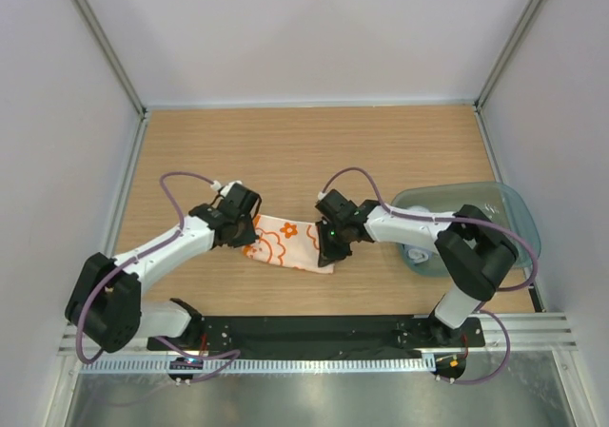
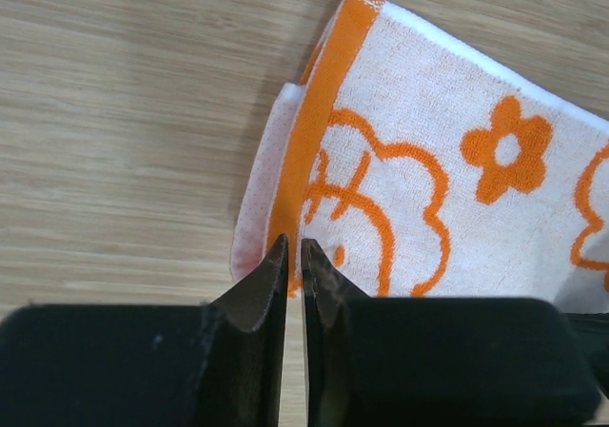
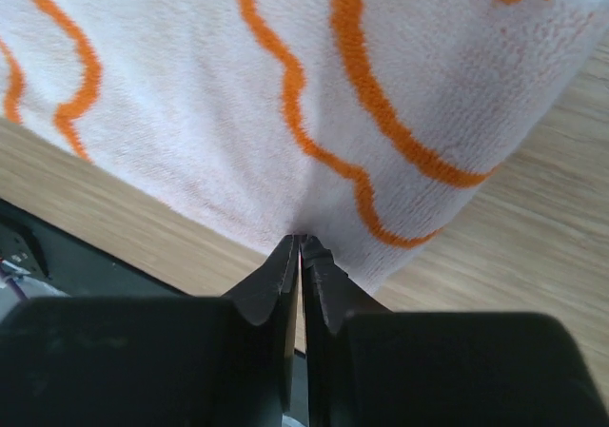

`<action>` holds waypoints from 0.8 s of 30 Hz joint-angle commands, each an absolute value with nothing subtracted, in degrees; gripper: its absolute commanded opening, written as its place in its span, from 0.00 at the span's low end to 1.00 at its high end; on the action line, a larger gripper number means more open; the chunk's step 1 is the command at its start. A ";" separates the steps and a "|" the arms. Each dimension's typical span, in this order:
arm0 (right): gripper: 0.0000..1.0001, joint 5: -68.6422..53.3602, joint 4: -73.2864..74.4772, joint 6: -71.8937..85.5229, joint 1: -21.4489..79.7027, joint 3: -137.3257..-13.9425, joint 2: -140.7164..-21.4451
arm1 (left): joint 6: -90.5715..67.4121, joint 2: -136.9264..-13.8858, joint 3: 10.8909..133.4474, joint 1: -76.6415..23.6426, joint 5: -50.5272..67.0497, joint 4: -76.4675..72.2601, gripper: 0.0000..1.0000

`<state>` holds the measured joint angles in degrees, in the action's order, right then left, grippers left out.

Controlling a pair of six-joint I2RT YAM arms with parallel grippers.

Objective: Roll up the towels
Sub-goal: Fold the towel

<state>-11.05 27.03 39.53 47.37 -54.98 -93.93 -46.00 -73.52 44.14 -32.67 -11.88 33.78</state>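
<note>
Tray [image 1: 509, 204] holds blue towel [image 1: 416, 254]; orange towel [image 1: 285, 242] outside.

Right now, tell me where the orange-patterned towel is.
In the top view the orange-patterned towel lies on the table near its front edge, ends pinched by the left gripper and right gripper.

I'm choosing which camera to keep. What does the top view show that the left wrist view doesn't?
Top only: the orange towel's right end, and the tray with the grey towel. Left wrist only: the folded orange hem, pinched by the left pincer. Both: that pincer, some of the right pincer, the orange towel, the table.
</note>
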 commanded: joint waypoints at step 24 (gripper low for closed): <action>0.13 -12.57 20.92 40.17 45.62 -45.26 -95.54 | -48.43 -89.65 43.33 -32.96 -18.11 29.62 0.16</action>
